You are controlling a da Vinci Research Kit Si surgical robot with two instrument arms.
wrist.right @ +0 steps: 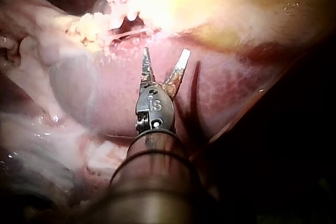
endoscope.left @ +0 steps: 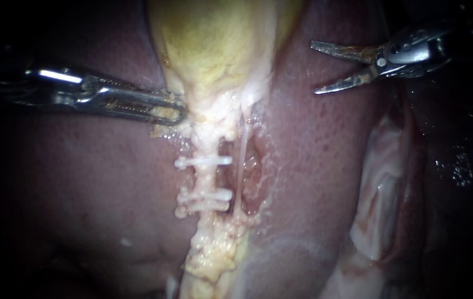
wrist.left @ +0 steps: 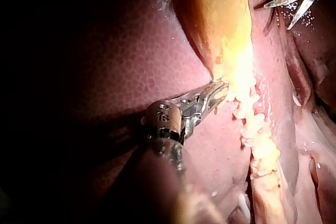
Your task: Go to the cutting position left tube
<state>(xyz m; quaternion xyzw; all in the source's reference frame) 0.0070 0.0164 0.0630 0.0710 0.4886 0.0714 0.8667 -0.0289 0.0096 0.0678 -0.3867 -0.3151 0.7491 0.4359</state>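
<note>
Nearest the endoscope is the left instrument (endoscope.left: 165, 109), its shaft coming in low across the liver (endoscope.left: 81, 194). Its jaws lie closed on the pale fatty edge of the gallbladder (endoscope.left: 214, 44), right where the yellow sac narrows. The left wrist view shows the same bite, with the toothed jaws buried in that fringe.

Below the grip runs the left tube (endoscope.left: 207, 180), a thick whitish cord down the middle of the opened bed. It carries white clips (endoscope.left: 203, 161), one higher up and a close pair lower down, with a bare stretch between them. I judge that stretch to be the place to cut. Just beside it on the right is the right tube (endoscope.left: 241, 166), a far thinner strand with no clip that I can see.

Further right, the right instrument (endoscope.left: 314, 67) hangs over bare liver, well apart from both tubes. Its two slim blades are spread wide and hold nothing. From its own wrist camera the clipped tube lies ahead of the open tips, off to one side.

As for the task, the retraction looks set, but the approach is not yet done. The blades have to cross to the left tube and straddle the bare stretch without catching the thin strand or a clip.

No brand, label or writing shows on the tissue or the clips.
</note>
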